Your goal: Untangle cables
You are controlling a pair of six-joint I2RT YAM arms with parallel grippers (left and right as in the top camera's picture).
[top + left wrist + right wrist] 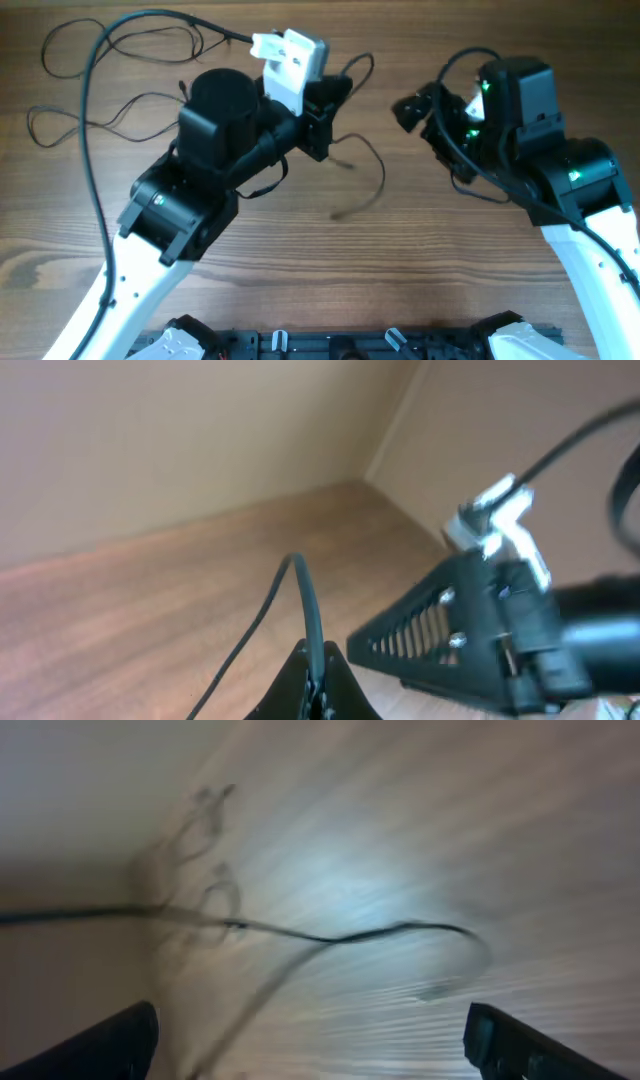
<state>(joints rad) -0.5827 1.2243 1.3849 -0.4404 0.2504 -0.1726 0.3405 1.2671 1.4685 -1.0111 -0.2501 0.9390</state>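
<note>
1. Overhead: the left arm [215, 110] stands nearest the lens. Most cables [44, 50] loop on the table [300, 260] at far left. One strand [384, 178] curves between the left gripper [322, 112] and the right gripper [412, 105].
2. Left wrist: the left gripper [318, 685] is pressed together, pinching a cable [300, 575] that arches up, then falls leftward.
3. Right wrist: the right gripper [310, 1045] is spread wide and empty. The strand [330, 937] runs crosswise ahead. We judge the approach unobstructed.

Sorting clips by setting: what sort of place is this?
Probably a robotics lab or test bench: a left arm and right arm at a wood-grain table, thin cables strewn across it, plain tan walls around.
</note>
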